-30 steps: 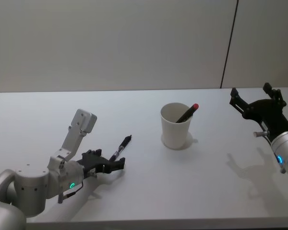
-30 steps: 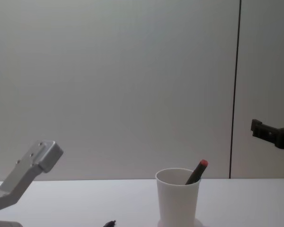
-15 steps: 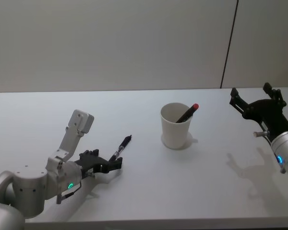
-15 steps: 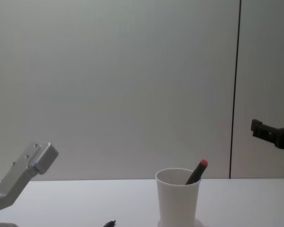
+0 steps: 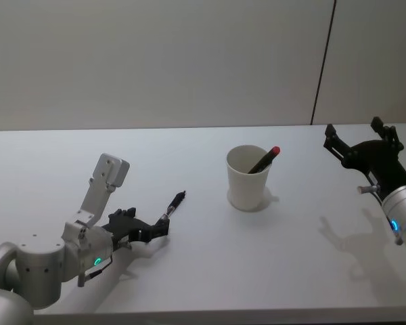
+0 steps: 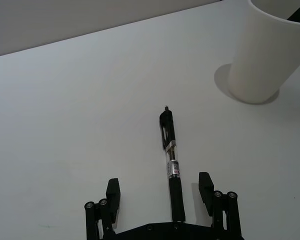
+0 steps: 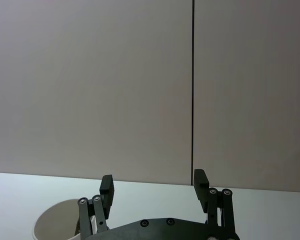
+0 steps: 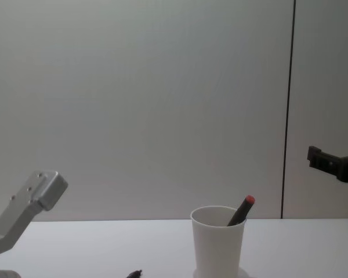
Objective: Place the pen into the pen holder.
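Fingers (image 6: pixel 206 186) of the left gripper (image 6: pixel 160 192) stand spread wide and hold nothing. They sit low over the white worktop (image 5: pixel 210 271), at its near left in the head view. The black pen (image 6: pixel 171 160) lies flat on the worktop. Its near end reaches in between the two fingers, roughly centred in the gap, with bare worktop showing on either side of the barrel, so neither finger touches it. The rest of the pen runs straight out past the fingertips, its clip end farthest from the gripper. In the head view the pen (image 5: pixel 172 207) lies on a slant, its far end angled toward the back right. It lies left of the pen holder and well apart from it.

That pen holder (image 5: pixel 248 179), a white tapered paper cup, stands upright near the middle of the worktop. One dark pen with a red end (image 5: pixel 266 160) leans inside it, its red end sticking out above the rolled rim on the right side. The chest view shows the same lean (image 8: pixel 241 211).

Off to the right, the right gripper (image 5: pixel 352 128) hangs raised above the worktop, apart from the cup. Its fingers (image 7: pixel 200 181) are spread and empty.
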